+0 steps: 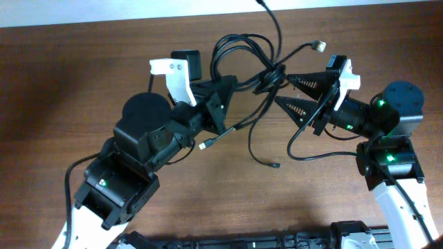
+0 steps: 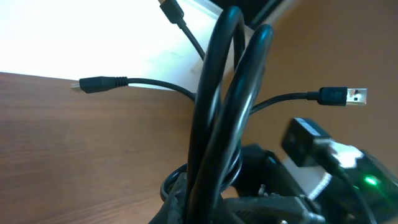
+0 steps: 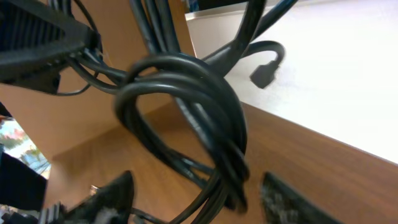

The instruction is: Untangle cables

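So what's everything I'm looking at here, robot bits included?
thin black flexible cables: several, exact count unclear, black, knotted mid-air between the grippers
silver-tipped USB plug: one, black and silver, cable end right of the knot
small plug ends: two, black, hanging in the air on the robot's side of the knot
brown wooden table: one, brown, under everything
pale surface: one, white, beyond the table's far edge
robot arms: two, black and white, reaching in from the near side
left gripper: one, black, shut on the cables
right gripper: one, black, open, jaws either side of the knot
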Available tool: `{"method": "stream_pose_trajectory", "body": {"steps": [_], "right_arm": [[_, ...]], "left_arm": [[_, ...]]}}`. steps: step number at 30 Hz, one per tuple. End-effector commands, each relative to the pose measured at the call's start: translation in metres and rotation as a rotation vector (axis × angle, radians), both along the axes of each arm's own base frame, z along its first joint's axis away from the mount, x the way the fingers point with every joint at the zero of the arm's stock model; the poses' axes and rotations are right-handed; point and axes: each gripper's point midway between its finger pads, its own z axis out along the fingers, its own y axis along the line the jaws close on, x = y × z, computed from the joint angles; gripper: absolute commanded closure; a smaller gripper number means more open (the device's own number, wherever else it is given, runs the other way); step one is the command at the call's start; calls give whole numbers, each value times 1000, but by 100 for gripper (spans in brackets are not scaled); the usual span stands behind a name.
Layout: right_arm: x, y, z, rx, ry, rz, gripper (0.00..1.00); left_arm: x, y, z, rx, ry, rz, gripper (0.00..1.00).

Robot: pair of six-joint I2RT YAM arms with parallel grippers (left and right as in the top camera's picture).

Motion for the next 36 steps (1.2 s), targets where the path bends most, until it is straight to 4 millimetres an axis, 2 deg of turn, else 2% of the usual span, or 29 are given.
{"method": "stream_pose_trajectory", "body": {"steps": [1,2,3,4,5,6,7,8,9,12,14,20,21,22,23,24,25,26,29,31,36], "right_arm": [[-3,1,6,-9,-37,17,29],[-2,1,4,-9,-30,17,24],[-1,1,4,-9,-28,17,24],[-1,1,3,-9,-25,17,25],[0,1,3,-9,-24,17,32],[0,1,3,-8,-24,18,49],[0,1,3,-8,-24,18,74],[-1,1,3,-8,-23,22,89],[-2,1,3,-8,-23,25,95],[-6,4,3,-5,-23,53,96],[-7,4,3,-4,-23,62,96],[-7,4,3,-4,-23,62,96],[-7,4,3,-4,-23,62,96],[-7,4,3,-4,-23,62,96],[-7,4,3,-4,-23,62,96],[-7,4,3,-4,-24,62,96],[-7,4,3,-4,-24,62,96],[-7,4,3,-4,-23,62,96],[-7,4,3,-4,-24,61,96],[-6,4,3,-5,-23,57,96],[-2,2,2,-7,-21,31,96]], "left_arm": [[-18,-12,15,-50,-16,-126,100],[-25,-17,17,-59,-17,-175,100],[-28,-20,18,-65,-20,-198,100],[-29,-20,18,-65,-19,-204,100],[-29,-20,18,-65,-19,-204,100],[-28,-21,17,-63,-17,-202,100],[-25,-20,16,-60,-16,-191,100],[-22,-19,14,-56,-14,-173,100],[-18,-17,13,-45,-18,-149,100],[0,1,2,-2,2,1,100],[17,25,-14,65,32,169,100],[31,77,-47,288,59,428,99],[31,81,-49,318,56,442,94],[30,81,-51,354,45,431,82],[30,82,-52,387,31,420,58],[29,82,-54,423,15,407,40],[29,82,-56,470,-4,390,9],[28,83,-58,513,-18,373,1],[26,83,-62,541,-14,354,1],[22,73,-64,571,-44,276,1],[-3,29,-63,571,-153,-53,1]]}}
